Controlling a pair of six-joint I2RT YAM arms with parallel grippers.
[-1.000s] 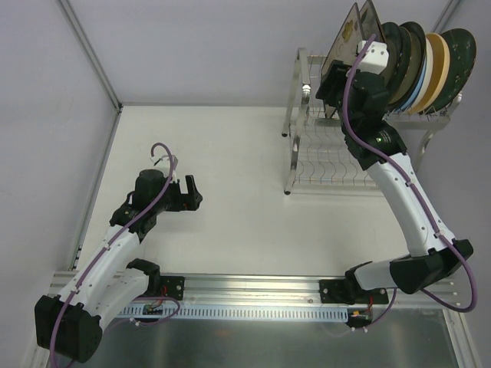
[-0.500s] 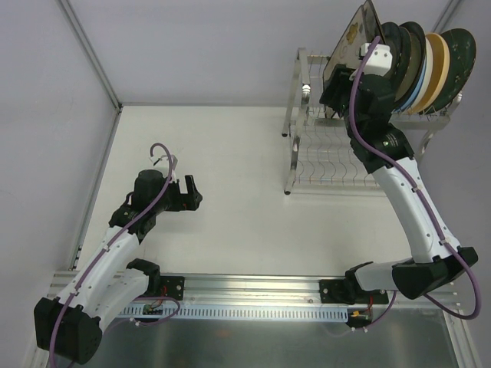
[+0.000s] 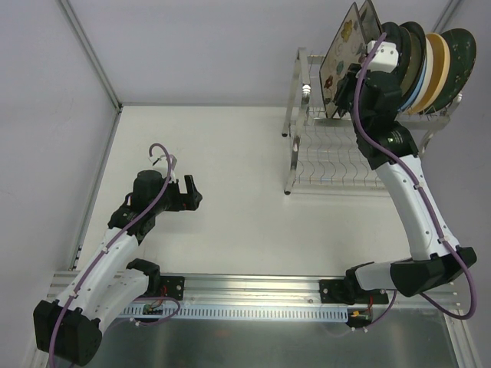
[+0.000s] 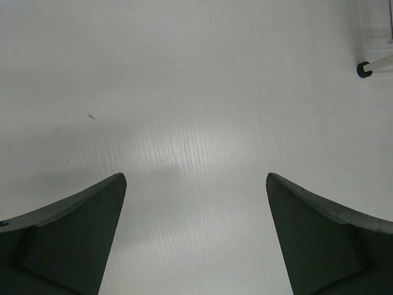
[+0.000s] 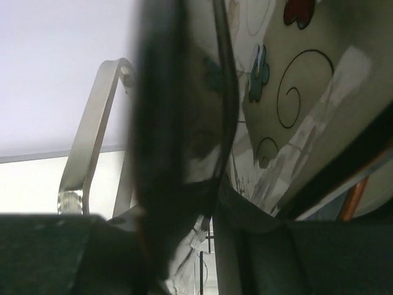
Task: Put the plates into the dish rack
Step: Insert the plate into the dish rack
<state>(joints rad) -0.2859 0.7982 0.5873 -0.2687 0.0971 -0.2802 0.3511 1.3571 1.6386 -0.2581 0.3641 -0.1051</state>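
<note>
The silver dish rack [image 3: 294, 138] stands at the far right. On its upper shelf stand several round plates [image 3: 439, 61], dark green, blue, cream and tan. Left of them stand two square cream floral plates. My right gripper [image 3: 343, 86] is at the nearer square plate [image 3: 341, 54] and looks shut on its lower edge. In the right wrist view this plate [image 5: 166, 110] is a dark blurred edge between my fingers [image 5: 184, 209], with the other floral plate [image 5: 288, 80] just right of it. My left gripper [image 3: 192, 192] is open and empty over the table [image 4: 196, 184].
The rack's lower wire shelf [image 3: 330, 165] holds nothing. A rack post [image 5: 92, 129] is left of the held plate. A rack foot [image 4: 365, 69] shows at the top right of the left wrist view. White walls close the table at left and back.
My right wrist has shifted right toward the round plates. The nearer square plate has tilted away from the other one, so its floral face shows. The left arm has not moved.
</note>
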